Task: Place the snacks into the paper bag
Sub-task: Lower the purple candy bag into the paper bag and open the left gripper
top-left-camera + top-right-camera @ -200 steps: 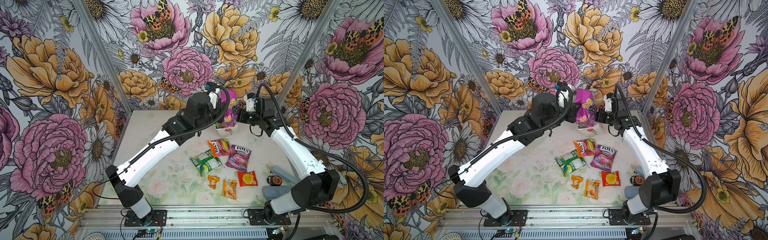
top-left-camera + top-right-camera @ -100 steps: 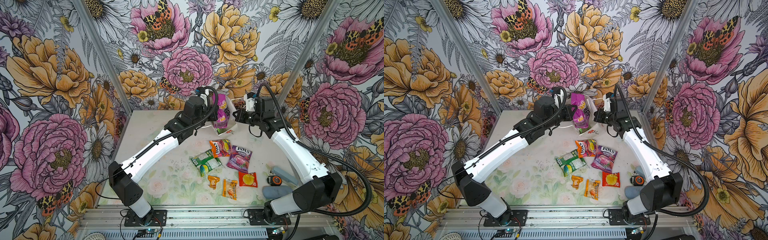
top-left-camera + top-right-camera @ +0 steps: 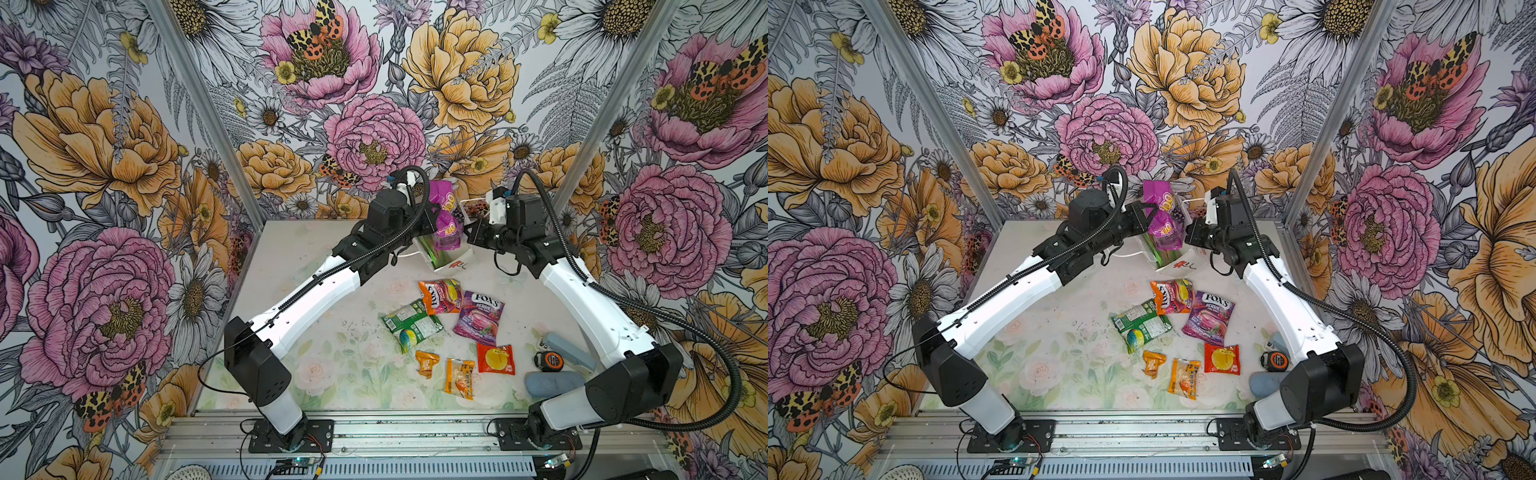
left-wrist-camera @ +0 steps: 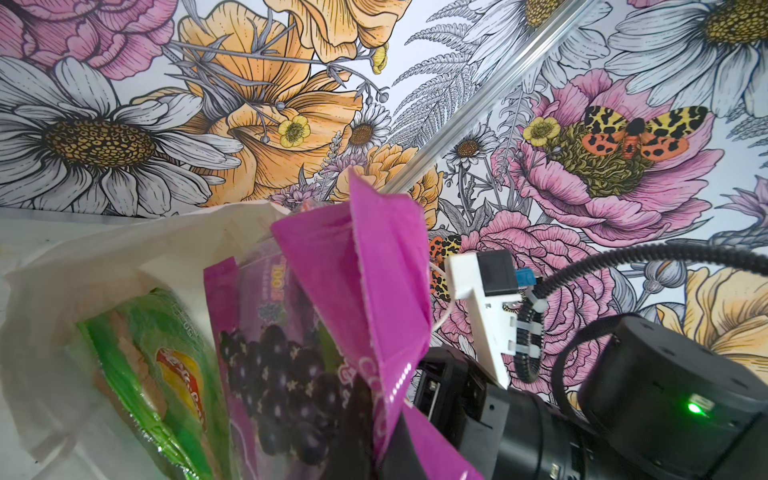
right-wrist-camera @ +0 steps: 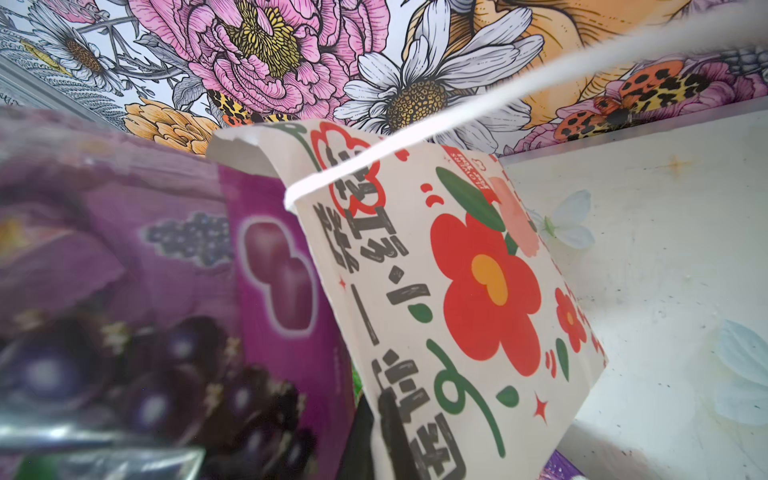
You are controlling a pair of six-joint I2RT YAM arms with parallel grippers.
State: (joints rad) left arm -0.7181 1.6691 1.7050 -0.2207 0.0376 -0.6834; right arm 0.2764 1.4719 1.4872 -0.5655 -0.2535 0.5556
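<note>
The left gripper (image 3: 1147, 211) had its jaws clamped on the purple packet (image 3: 1163, 216). The packet stood partly inside the mouth of the paper bag (image 3: 1179, 262), with its upper part above the rim. A green packet (image 4: 166, 365) lay inside the bag beside it. The right gripper (image 3: 1188, 237) had its jaws closed on the bag's front wall and held the bag tilted, its mouth turned toward the left arm. To do this step well, the packet probably needed pushing deeper alongside the green one before release, so it could not tip back out. The glossy film looked slippery and the paper thin, so a gentle push seemed wise. The bag sat on a pale, flower-printed tabletop (image 3: 332, 365). Between the bag and the robot's bases lay an orange Fox's packet (image 3: 440, 295), a purple Fox's packet (image 3: 478, 318), a green-white packet (image 3: 411, 326), two orange sachets (image 3: 460, 378) and a red sachet (image 3: 495, 358). Beyond these from the bag were a tape measure (image 3: 548, 360) and two grey-blue cases (image 3: 552, 384). Floral wallpaper (image 3: 374, 141) rose close behind the bag.
</note>
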